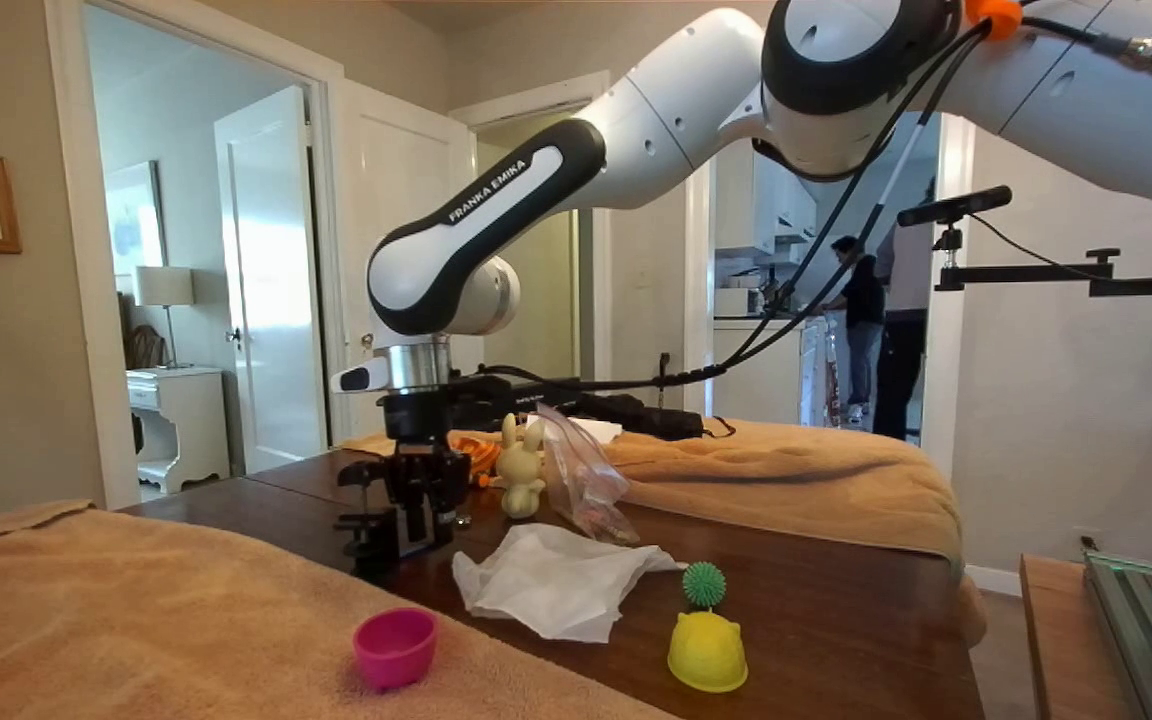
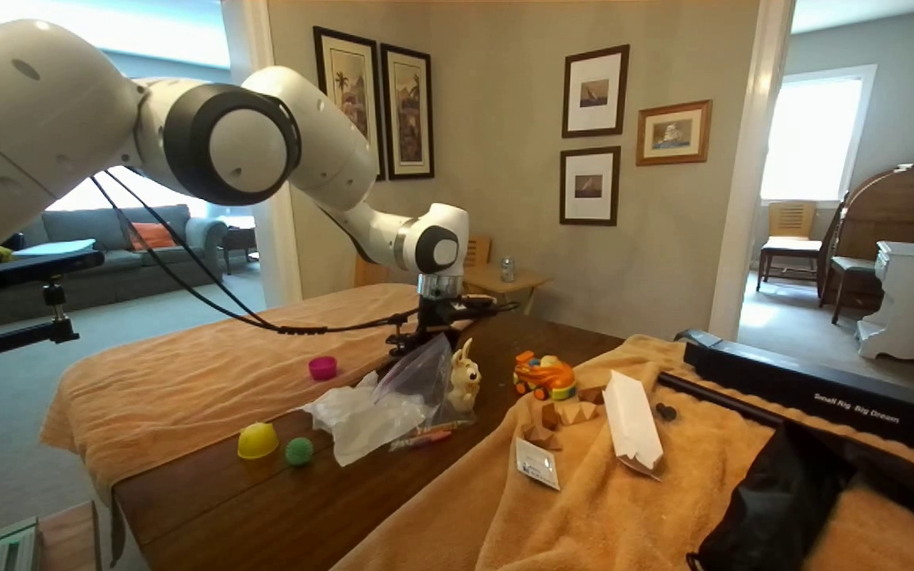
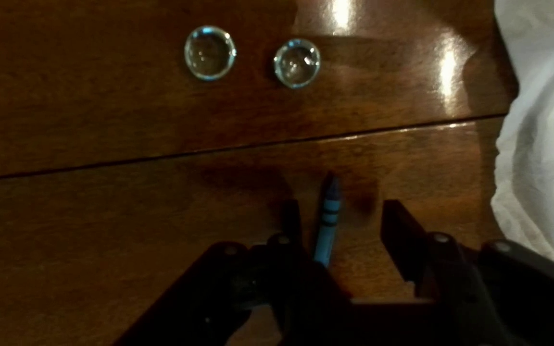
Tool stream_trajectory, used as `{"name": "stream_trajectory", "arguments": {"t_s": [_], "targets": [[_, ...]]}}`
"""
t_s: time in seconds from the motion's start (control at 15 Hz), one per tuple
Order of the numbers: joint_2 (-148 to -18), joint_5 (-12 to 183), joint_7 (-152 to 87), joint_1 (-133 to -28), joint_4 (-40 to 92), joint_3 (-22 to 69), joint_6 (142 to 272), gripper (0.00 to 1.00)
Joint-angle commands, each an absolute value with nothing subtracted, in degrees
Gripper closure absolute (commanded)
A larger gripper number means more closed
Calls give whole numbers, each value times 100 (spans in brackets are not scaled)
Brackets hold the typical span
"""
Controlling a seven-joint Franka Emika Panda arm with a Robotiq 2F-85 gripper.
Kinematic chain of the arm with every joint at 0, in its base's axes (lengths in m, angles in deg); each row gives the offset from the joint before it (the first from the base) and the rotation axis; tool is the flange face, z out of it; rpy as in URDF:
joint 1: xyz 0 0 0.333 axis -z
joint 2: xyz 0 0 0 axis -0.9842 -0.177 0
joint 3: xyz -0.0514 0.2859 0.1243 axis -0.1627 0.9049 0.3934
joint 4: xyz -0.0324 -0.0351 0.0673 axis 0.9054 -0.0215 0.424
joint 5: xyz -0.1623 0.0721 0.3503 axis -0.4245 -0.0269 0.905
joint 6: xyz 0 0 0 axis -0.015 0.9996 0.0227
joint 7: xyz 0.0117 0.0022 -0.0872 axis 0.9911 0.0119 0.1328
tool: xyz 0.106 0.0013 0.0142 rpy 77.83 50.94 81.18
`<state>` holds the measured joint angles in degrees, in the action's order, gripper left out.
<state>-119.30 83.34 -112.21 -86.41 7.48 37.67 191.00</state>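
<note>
Closest to the wrist camera, the black metal gripper [image 3: 342, 218] has its two fingers [image 3: 400, 233] well apart. In the gap between them, on the dark brown wooden table [image 3: 89, 120], lies a blue paper-wrapped crayon with dark tip [image 3: 329, 218]; its lower end is hidden. Near it are two round clear glass beads [image 3: 209, 53], and to the side a crumpled white sheet [image 3: 546, 144], of paper or cloth, I cannot tell.

A little farther, in an exterior view, a clear plastic bag [image 2: 416, 373] lies just beside the sheet, and thin reddish sticks [image 2: 432, 435] show at its lower part. A cream rabbit figure [image 1: 519, 468] stands upright near this bag. A yellow cup with small ears [image 1: 707, 652] is placed mouth down, so its inside is hidden; a green spiky ball [image 1: 704, 584] is near it. A round pink cup [image 1: 396, 650] sits mouth up on an orange towel [image 1: 186, 620].

The white-and-black robot arm [image 1: 526, 190] reaches above the table, slopes downward, and bends at the wrist, so that the gripper points straight down, close to the table top.

Farthest, two people [image 1: 861, 310] stand beyond a white door frame [image 1: 954, 400].
</note>
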Motion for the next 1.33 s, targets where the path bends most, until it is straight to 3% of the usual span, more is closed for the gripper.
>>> {"name": "stream_trajectory", "arguments": {"t_s": [0.0,0.2,0.6,0.67,0.73,0.8,0.87,1.27], "targets": [[-12056,8233,-11233,-8676,564,3764,19167,81],[-12061,8246,-11233,-8670,560,3771,19168,99],[-12068,8254,-11220,-8672,485,3767,19160,100],[-12066,8248,-11225,-8674,476,3765,19149,89],[-12062,8252,-11236,-8671,469,3771,19140,99],[-12056,8256,-11243,-8669,466,3777,19142,69],[-12052,8261,-11247,-8667,459,3782,19144,68],[-12063,8266,-11281,-8654,406,3790,19142,27]]}}
